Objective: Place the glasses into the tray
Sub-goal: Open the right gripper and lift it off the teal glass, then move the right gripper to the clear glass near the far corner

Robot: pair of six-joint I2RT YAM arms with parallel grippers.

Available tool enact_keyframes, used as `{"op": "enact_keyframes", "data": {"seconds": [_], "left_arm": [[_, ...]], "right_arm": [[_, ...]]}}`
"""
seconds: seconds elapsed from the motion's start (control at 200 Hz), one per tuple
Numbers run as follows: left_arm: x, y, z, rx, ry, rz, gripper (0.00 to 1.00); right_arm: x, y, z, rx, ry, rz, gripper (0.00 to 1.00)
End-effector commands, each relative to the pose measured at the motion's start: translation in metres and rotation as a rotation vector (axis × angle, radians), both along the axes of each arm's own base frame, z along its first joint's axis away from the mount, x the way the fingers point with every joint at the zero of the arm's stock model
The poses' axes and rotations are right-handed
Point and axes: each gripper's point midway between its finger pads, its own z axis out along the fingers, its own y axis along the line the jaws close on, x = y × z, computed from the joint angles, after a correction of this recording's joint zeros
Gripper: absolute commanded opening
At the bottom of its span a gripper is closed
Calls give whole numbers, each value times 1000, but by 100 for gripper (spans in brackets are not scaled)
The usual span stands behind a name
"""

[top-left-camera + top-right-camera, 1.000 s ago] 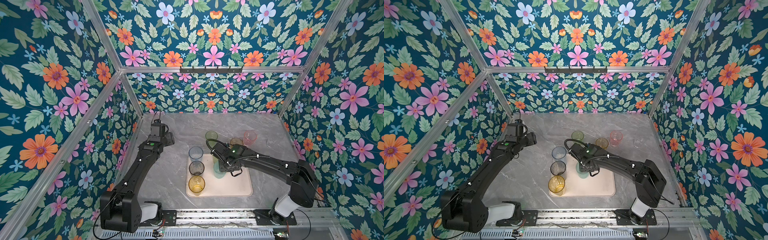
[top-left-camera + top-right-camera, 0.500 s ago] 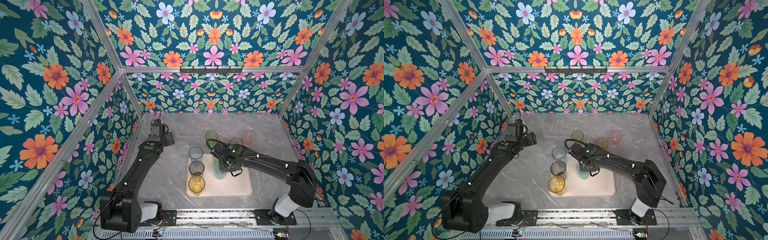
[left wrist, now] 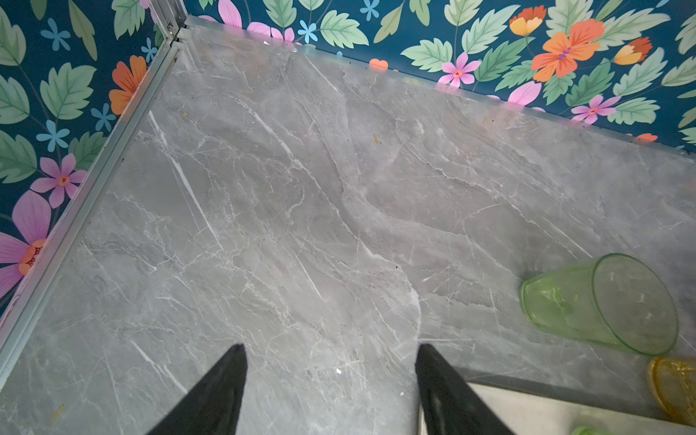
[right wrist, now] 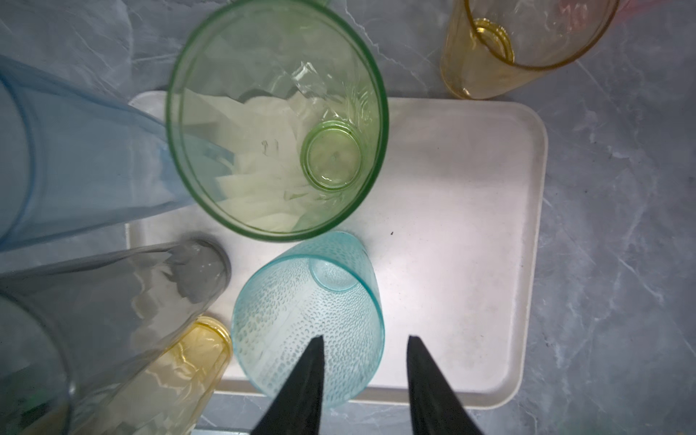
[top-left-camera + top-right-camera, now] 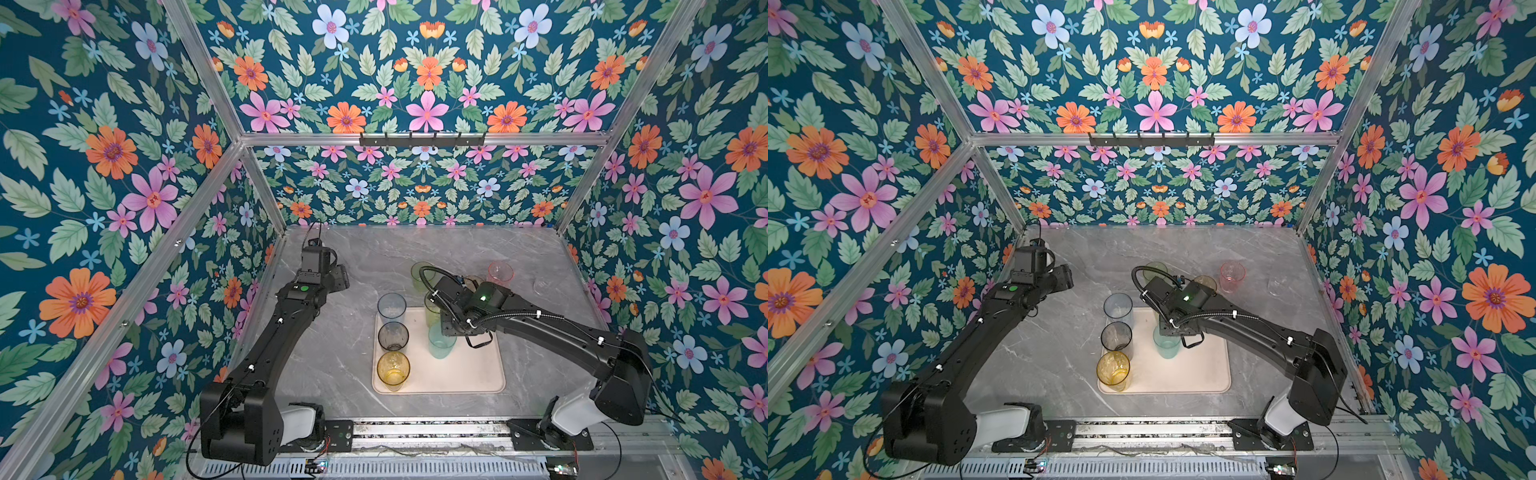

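right end effector (image 4: 366, 339) straddles teal glass (image 4: 297, 301) rim

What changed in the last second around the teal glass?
The right gripper opened, releasing the teal glass, which stands upright on the tray; one finger is inside its rim, the other outside. The left gripper, open above the table, and the other glasses stayed put.
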Motion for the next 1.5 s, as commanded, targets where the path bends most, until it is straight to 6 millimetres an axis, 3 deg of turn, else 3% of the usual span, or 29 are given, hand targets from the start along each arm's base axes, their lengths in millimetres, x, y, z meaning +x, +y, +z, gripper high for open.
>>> {"op": "enact_keyframes", "data": {"seconds": [0.0, 0.475, 0.675, 0.9, 1.17, 1.495], "left_arm": [[1, 2, 3, 8, -7, 3, 74], [0, 2, 3, 9, -7, 4, 74], [0, 2, 5, 10, -13, 5, 74], [0, 2, 5, 9, -14, 3, 74], [0, 2, 4, 9, -11, 3, 74], [1, 3, 3, 12, -9, 7, 74]], "right_arm": [[0, -11, 15, -30, -37, 10, 40], [47, -59, 86, -44, -271, -53, 47], [65, -102, 116, -33, -368, -156, 52], [75, -163, 135, -3, -444, -310, 57], [83, -228, 139, 44, -493, -481, 62], [96, -294, 100, 71, -399, -733, 66]]}}
